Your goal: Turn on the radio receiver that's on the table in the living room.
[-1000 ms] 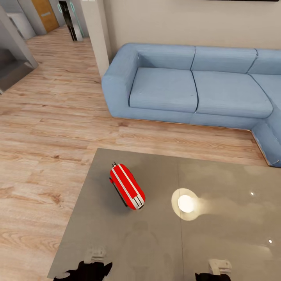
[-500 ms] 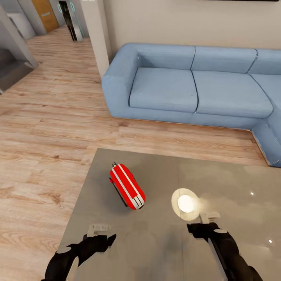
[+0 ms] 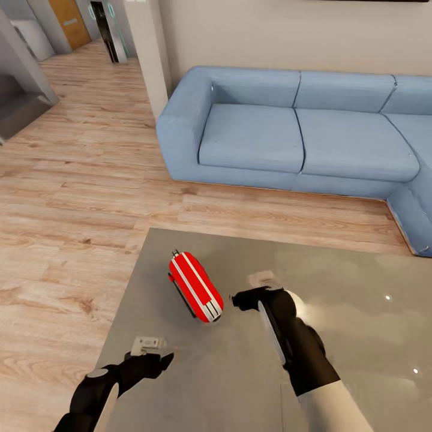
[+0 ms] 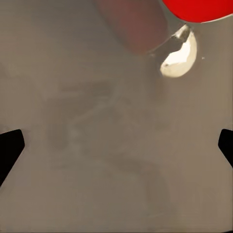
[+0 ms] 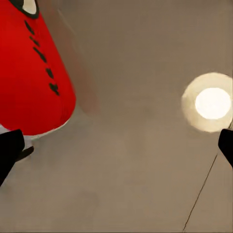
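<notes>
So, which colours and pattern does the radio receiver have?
The radio receiver is bright red with white lengthwise stripes and a white end; the head view shows it best.

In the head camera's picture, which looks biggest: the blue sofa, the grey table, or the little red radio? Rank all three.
As they look in the head view:
1. The grey table looks biggest; the frame crops both it and the sofa, and the table lies nearer.
2. The blue sofa.
3. The red radio, plainly smallest.

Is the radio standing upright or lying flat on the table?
Lying flat: the radio receiver rests lengthwise on the table, striped side up.
</notes>
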You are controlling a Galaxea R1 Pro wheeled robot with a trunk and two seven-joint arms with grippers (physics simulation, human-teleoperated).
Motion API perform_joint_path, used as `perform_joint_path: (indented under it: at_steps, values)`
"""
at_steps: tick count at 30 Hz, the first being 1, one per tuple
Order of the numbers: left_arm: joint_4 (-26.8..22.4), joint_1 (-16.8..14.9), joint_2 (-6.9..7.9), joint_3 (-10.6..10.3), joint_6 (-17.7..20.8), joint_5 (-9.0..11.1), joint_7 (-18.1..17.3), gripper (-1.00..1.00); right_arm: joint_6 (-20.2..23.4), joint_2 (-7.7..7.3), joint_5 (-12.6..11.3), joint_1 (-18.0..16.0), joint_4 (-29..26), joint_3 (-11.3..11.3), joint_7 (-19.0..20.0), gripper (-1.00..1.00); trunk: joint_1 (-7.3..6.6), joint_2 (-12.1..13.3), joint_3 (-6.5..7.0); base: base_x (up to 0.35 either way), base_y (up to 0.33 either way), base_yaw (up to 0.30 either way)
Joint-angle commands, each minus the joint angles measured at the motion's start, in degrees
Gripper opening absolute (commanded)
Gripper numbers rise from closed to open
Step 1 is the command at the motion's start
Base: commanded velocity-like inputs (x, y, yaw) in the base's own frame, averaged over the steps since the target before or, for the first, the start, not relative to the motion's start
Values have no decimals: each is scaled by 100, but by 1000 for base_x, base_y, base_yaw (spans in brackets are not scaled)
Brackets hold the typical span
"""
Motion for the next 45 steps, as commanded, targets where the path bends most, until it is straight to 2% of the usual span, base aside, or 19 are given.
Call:
perform_joint_path:
  at_steps: [1,4,6,9,11,14,22,30,31,33,34,36,39,45]
  values:
    - [3,0,13,0,1,2,-3,100,27,79,32,-88,89,18,-4,100,0,0,0,0,0,0]
    - [16,-1,41,-1,1,2,-16,100,91,104,71,-376,293,154,1,100,0,0,0,0,0,0]
    - [22,-1,52,-1,0,2,-22,100,154,104,92,-542,278,407,-2,100,0,0,0,0,0,0]
    - [25,-1,55,-8,-2,2,-25,100,483,104,100,-630,-117,779,-11,100,0,0,0,0,0,0]
    - [25,-1,53,-13,-1,2,-25,100,483,104,96,-645,-378,867,-13,100,0,0,0,0,0,0]
    - [25,-1,52,-17,0,2,-26,100,483,104,84,-696,-592,923,-20,100,0,0,0,0,0,0]
    - [26,-1,35,-19,1,2,-26,100,483,104,47,-801,-719,1098,-31,100,0,0,0,0,0,0]
    - [26,-1,17,-22,6,2,-26,100,483,104,21,-881,-727,1603,-32,100,0,0,0,0,0,0]
    - [26,-1,17,-25,8,4,-26,100,483,104,-62,-887,-720,1725,-32,100,0,0,0,0,0,0]
    - [26,-1,16,-23,8,7,-26,100,483,104,-150,-888,-717,1756,-32,100,0,0,0,0,0,0]
    - [27,-1,16,-24,10,6,-26,100,483,104,-393,-890,-715,1786,-34,100,0,0,0,0,0,0]
    - [28,-1,16,-23,10,6,-26,100,483,104,-518,-890,-689,1791,-40,100,0,0,0,0,0,0]
    - [27,-1,16,-23,10,7,-26,100,483,104,-572,-890,-632,1792,-44,100,0,0,0,0,0,0]
    - [26,-1,16,-22,10,7,-26,100,483,104,-624,-890,-173,1916,-51,100,0,0,0,0,0,0]
